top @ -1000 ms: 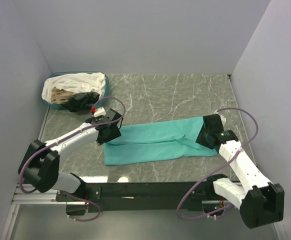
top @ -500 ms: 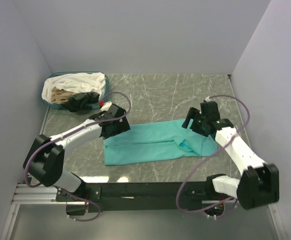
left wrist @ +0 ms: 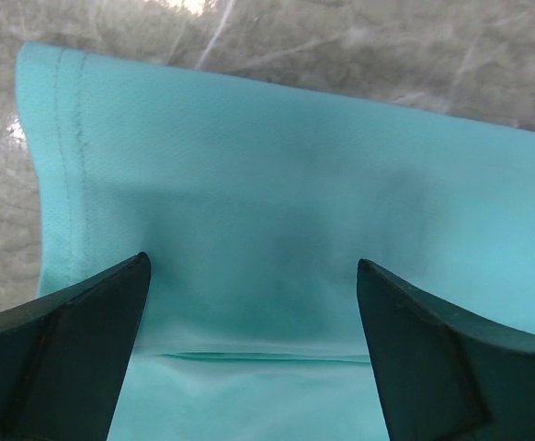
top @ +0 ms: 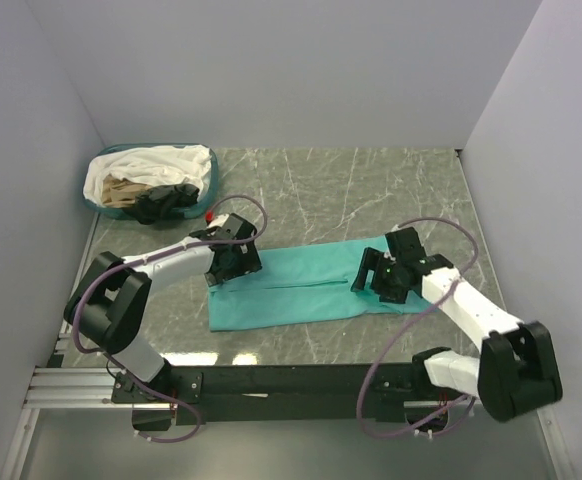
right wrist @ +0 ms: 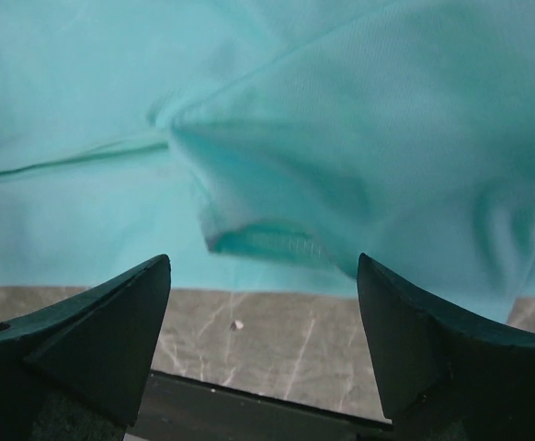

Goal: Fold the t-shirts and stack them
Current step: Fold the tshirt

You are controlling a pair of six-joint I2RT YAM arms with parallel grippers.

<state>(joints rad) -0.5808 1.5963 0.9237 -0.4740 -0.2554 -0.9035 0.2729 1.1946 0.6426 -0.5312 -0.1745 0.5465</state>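
marble table [top: 351,190], teal t-shirt [top: 291,290], basket [top: 206,182]

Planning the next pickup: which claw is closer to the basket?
Left. The left claw is over the teal shirt, at its left end near the basket; the right claw is over its right part, farther away.

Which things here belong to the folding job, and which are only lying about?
For the job:
plain teal-green cloth t-shirt, laid flat; white cloth shirt; beige cloth shirt; black cloth shirt.

Only lying about:
oval teal-rimmed basket holding those three; grey marbled table.
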